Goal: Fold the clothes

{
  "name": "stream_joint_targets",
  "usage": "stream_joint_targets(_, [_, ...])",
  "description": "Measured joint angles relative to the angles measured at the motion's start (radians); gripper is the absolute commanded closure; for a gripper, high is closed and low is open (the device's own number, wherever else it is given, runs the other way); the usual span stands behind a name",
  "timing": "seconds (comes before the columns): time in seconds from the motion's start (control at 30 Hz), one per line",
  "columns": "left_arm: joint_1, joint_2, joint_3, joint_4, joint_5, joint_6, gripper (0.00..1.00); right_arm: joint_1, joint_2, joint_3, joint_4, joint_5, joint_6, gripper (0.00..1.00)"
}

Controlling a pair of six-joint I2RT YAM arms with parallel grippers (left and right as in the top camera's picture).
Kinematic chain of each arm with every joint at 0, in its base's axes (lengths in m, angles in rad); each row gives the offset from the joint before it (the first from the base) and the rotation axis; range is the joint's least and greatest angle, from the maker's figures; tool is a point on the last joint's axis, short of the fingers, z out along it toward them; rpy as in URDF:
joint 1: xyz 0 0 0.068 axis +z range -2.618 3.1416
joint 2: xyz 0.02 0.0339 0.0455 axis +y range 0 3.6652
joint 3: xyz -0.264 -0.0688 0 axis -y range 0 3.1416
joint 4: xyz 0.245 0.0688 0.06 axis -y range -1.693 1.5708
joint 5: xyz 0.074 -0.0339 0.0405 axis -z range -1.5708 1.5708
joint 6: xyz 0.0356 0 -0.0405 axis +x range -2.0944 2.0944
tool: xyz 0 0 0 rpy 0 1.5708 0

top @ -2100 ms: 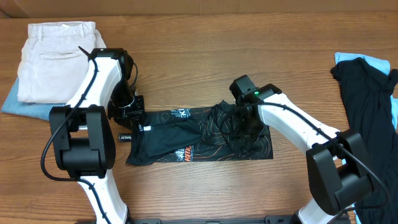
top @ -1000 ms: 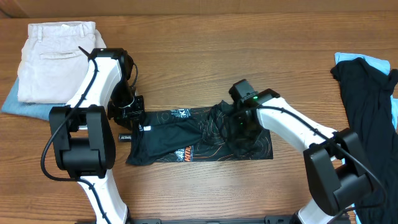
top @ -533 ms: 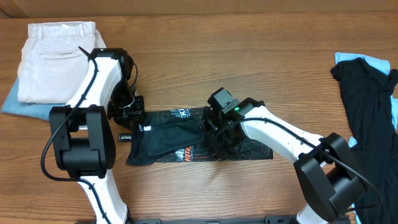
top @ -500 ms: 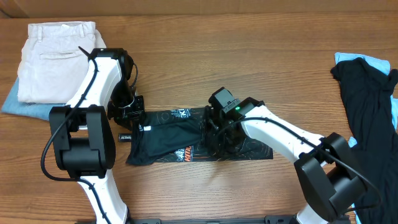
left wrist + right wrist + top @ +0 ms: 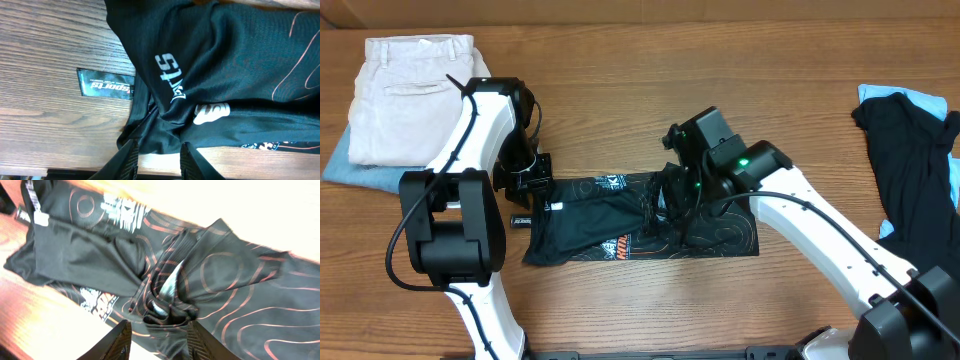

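Left gripper: you see it part open and empty above the left end of the black T-shirt | right gripper: part open and empty above a bunched fold near its middle | T-shirt: lies mid-table, between your arms.

**Spare garments at both ends of the table**

Well to the left of the left gripper and farther back: folded beige trousers, back pocket up, lying on a blue cloth. Far to the right of the right gripper: a loose black garment draped over a light blue cloth. Beneath it all, a brown wooden table.
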State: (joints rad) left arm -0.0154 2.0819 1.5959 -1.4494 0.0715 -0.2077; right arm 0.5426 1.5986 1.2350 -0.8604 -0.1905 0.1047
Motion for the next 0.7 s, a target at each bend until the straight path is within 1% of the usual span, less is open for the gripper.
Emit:
stream_joint_targets(0.13, [0.000, 0.000, 0.000, 0.003, 0.000, 0.000, 0.67, -0.015, 0.040, 0.000, -0.002, 0.021, 0.001, 0.61])
stream_joint_targets(0.27, [0.000, 0.000, 0.000, 0.004, 0.000, 0.000, 0.67, -0.024, 0.136, 0.000, 0.010, 0.045, 0.039, 0.62])
stream_joint_targets(0.33, [0.000, 0.000, 0.000, 0.004, 0.000, 0.000, 0.67, -0.027, 0.190, 0.000, 0.037, 0.049, 0.053, 0.65])
stream_joint_targets(0.5, [0.000, 0.000, 0.000, 0.006, 0.000, 0.000, 0.66, -0.031, 0.267, -0.002, 0.130, 0.022, 0.066, 0.66])
stream_joint_targets(0.6, [0.000, 0.000, 0.000, 0.006, 0.000, 0.000, 0.63, -0.031, 0.287, -0.002, 0.171, -0.027, 0.071, 0.66])
stream_joint_targets(0.7, [0.000, 0.000, 0.000, 0.006, 0.000, 0.000, 0.57, -0.029, 0.298, -0.002, 0.182, -0.096, 0.054, 0.66])
